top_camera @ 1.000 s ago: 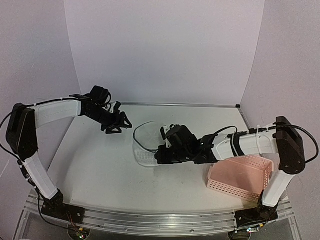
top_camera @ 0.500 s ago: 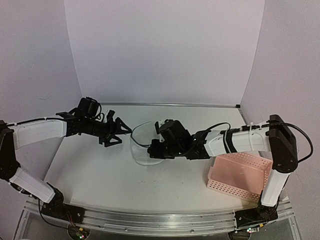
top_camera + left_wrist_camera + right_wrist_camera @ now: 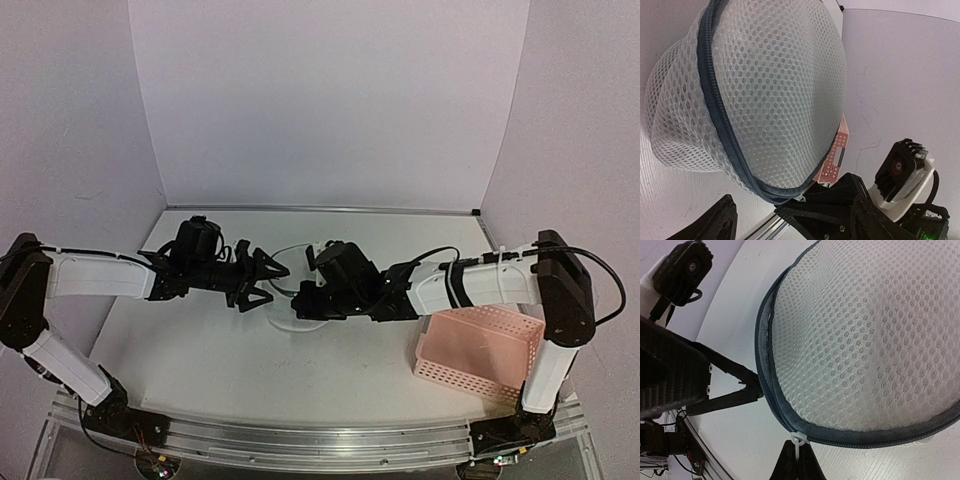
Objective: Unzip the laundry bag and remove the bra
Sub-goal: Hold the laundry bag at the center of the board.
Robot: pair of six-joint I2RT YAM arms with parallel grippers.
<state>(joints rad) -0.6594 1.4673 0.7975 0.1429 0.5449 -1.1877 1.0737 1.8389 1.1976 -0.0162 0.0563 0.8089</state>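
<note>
While the round laundry bag (image 3: 770,90) rests tilted on the worktop (image 3: 200,340), no clear long axis | right fingers (image 3: 787,465) pinch its zip pull (image 3: 797,438) | left fingers (image 3: 720,225) spread wide, empty.

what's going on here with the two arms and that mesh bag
Two robot arms are working on the laundry bag. The right gripper has its fingers pinched on the white zipper pull at the dark rim. The left gripper is open at the rim close beside the zipper pull, holding nothing. The zipper looks closed where it shows, and no bra can be made out.
</note>
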